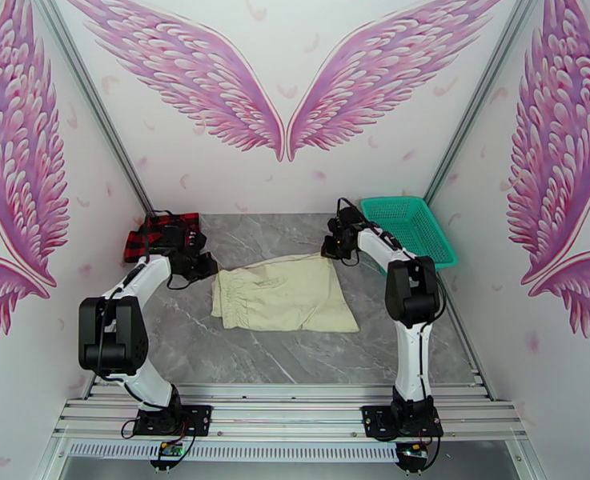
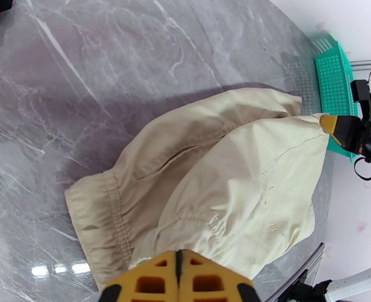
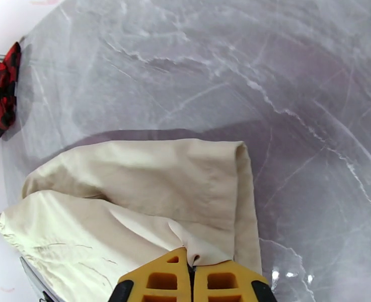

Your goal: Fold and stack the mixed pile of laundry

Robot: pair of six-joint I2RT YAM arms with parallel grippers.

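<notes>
Cream garment [image 1: 282, 294] lies spread mid-desk on the grey marble desk [image 1: 295, 362]. The left hand [image 1: 206, 266] is clenched on the cloth at its far-left corner. The right hand [image 1: 332, 248] pinches its far-right corner, jaws closed on the fabric. Farther back, the red-and-black check shirt [image 1: 154, 234] sits folded at the desk's far-left corner, and a teal basket [image 1: 411, 226] stands far right.

I see a teal mesh basket [image 1: 411, 226] at the grey marble tabletop's [image 1: 295, 354] far right corner; pink wing murals [image 1: 214, 82] cover the walls.
</notes>
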